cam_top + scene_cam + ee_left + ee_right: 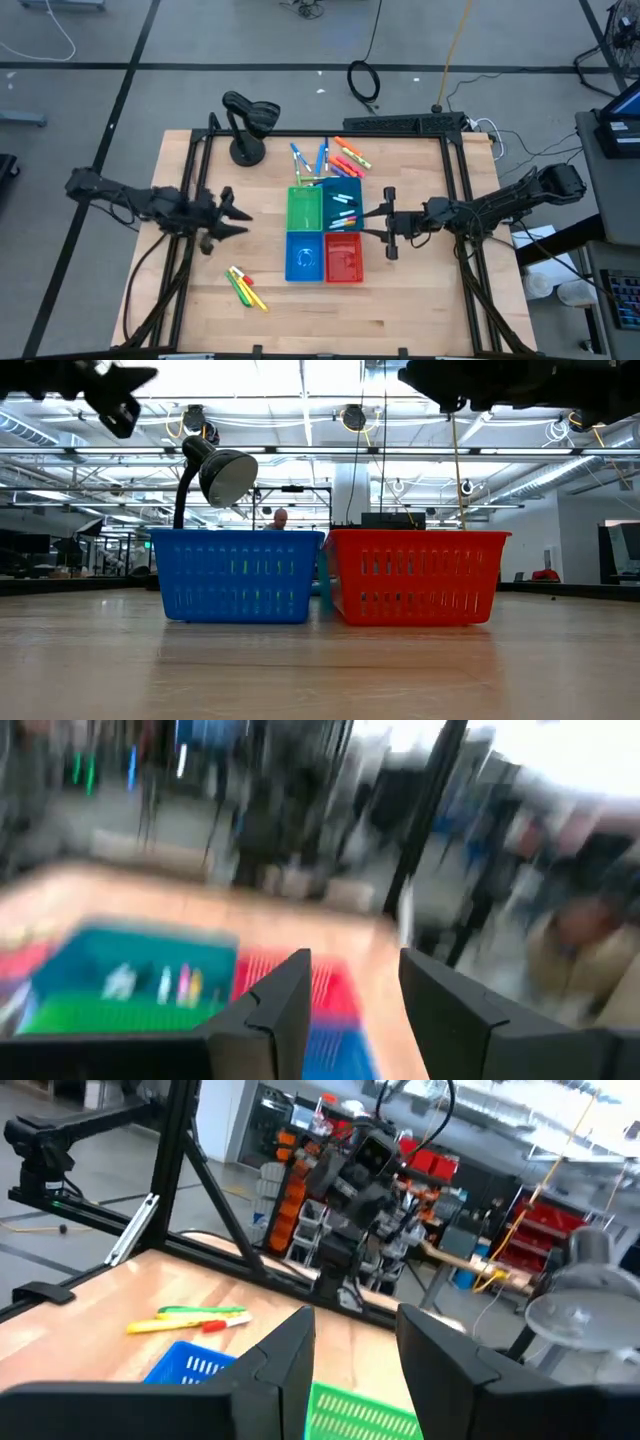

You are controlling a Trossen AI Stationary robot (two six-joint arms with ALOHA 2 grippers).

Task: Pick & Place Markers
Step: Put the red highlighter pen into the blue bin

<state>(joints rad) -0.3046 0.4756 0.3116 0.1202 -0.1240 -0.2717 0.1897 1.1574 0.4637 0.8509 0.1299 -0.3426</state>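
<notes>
Several markers (338, 157) lie loose on the table beyond the four bins. A few more markers (245, 287) lie near the front left, and some markers (343, 207) rest inside the teal bin (350, 188). My left gripper (243, 221) hovers above the table left of the green bin (304, 208), pointing level toward it. It is open, with nothing between its fingers (285, 1010). My right gripper (366, 222) hovers at the right edge of the teal and red bins, open and holding nothing (355, 1360).
The green, teal, blue (304, 256) and red (344, 258) bins stand together in a square at the table's middle. A black desk lamp (246, 124) stands at the far left. A black frame runs along the table's edges. Bare wood lies at the front.
</notes>
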